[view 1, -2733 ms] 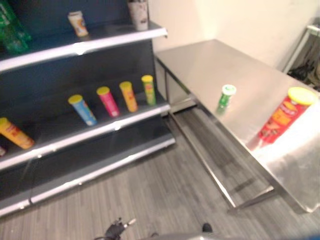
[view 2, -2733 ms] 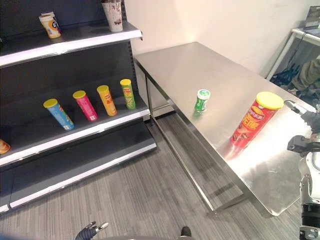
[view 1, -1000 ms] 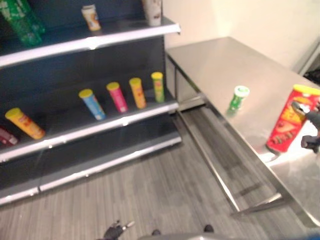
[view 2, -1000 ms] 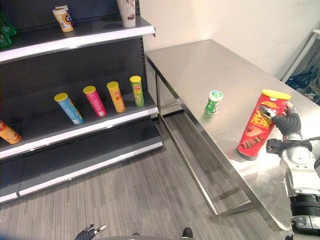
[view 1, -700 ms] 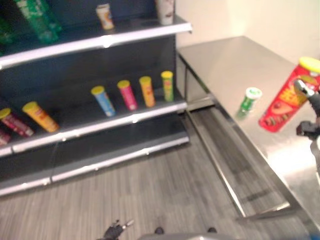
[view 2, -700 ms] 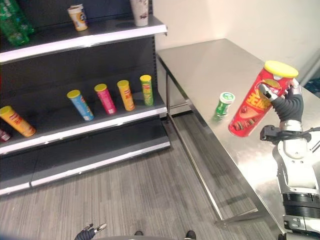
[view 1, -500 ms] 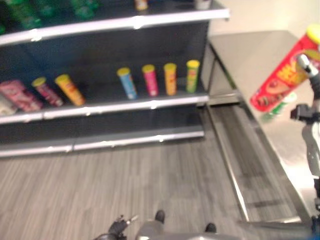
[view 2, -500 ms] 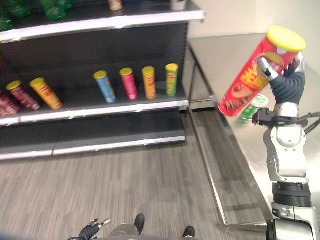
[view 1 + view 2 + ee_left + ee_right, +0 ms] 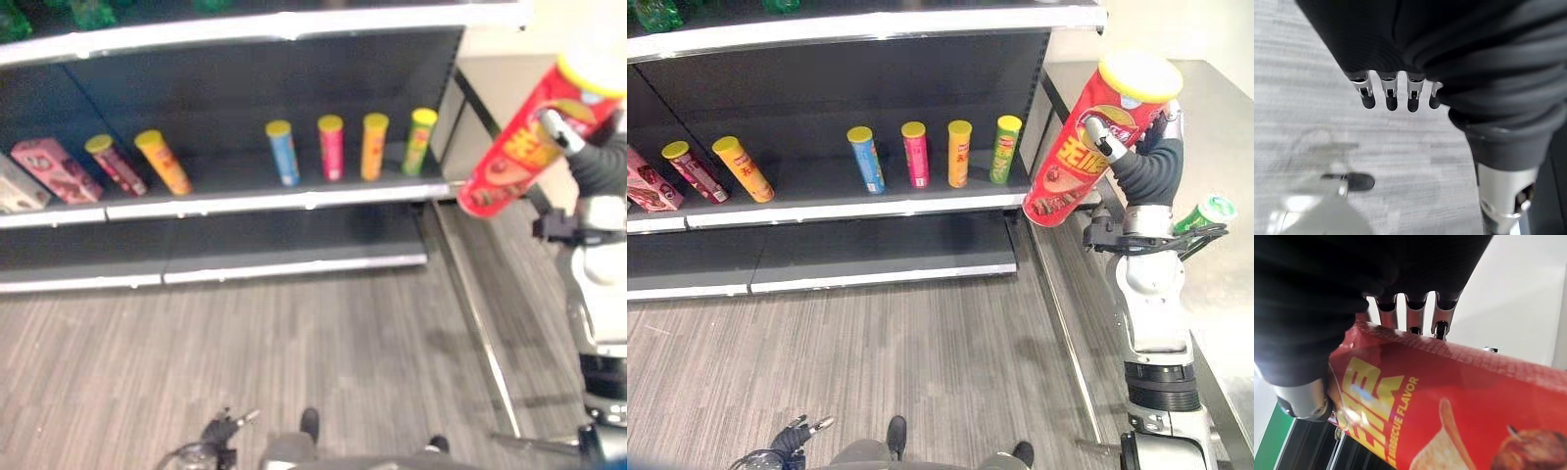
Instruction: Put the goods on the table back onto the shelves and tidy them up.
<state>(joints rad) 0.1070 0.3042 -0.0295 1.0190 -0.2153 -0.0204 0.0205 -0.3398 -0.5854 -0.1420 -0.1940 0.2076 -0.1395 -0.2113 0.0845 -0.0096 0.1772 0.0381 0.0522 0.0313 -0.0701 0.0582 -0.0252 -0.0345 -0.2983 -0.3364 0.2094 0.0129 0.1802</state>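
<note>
Right hand [image 9: 1146,162] curled round tilted red can [image 9: 1087,147]; left hand [image 9: 1396,95] slack, empty. Top-heavy tilt could slip from our grip; shelf [image 9: 872,211] lies at eleven o'clock.

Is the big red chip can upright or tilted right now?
Tilted. The red chip can leans in the right hand, yellow lid up, base angled toward the shelf.

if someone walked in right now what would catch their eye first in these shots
The big red chip can with a yellow lid, tilted in the air beside the shelf and clutched in the right hand. Next, the row of four small cans, blue, pink, orange and green, standing on the dark middle shelf. A small green can is on the steel table behind the arm.
</note>
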